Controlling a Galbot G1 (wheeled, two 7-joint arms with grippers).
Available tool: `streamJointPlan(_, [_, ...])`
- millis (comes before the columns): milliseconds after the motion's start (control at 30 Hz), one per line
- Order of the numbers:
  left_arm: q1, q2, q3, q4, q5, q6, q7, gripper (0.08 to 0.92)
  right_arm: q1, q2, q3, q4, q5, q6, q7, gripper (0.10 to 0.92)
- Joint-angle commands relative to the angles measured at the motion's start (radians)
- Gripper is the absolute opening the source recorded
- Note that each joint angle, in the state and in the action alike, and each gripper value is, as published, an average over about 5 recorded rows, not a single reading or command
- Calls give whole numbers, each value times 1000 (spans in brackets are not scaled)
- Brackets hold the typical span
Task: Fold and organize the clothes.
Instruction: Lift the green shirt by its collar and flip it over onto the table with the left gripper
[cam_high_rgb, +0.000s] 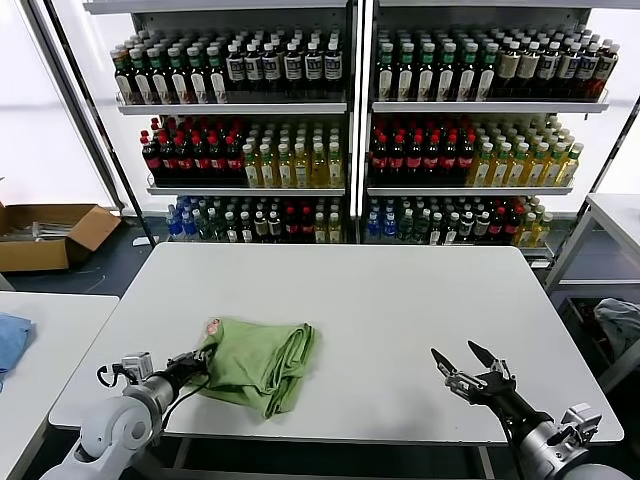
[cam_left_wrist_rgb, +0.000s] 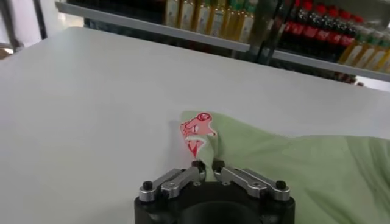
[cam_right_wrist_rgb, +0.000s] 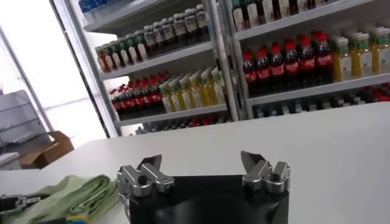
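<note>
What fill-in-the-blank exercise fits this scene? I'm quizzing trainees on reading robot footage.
1. The left gripper is shut on the ____ polo shirt.
2. The right gripper hovers with its jaws ____.
3. The shirt lies on the ____ table.
Missing words: green; open; white

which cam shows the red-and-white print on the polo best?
Left wrist view: the print sits on the polo shirt just beyond the left gripper. Head view shows a speck; right wrist view only the shirt's folded edge, no print.
</note>
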Motion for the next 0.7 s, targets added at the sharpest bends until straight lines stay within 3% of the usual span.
streamJointPlan(33, [11,-49,-189,-12,-35,-63,-131,114,7,1,-2,0,1,-1,1,823])
streamJointPlan(133, [30,-27,-317,6,-45,-59,-134,114,6,2,-1,-1,1,-1,-1,823])
streamJointPlan(333, [73,107,-487,119,-50,-40,-76,114,7,2,-4,0,4,1,-4,823])
streamJointPlan(567, [20,290,-530,180,-48,-26,-49,114,20,8,-17,5,5,3,-7,823])
streamJointPlan(700, [-20,293,-507,86,-46,2,-99,114,16,15,-12,11,4,5,-11,823])
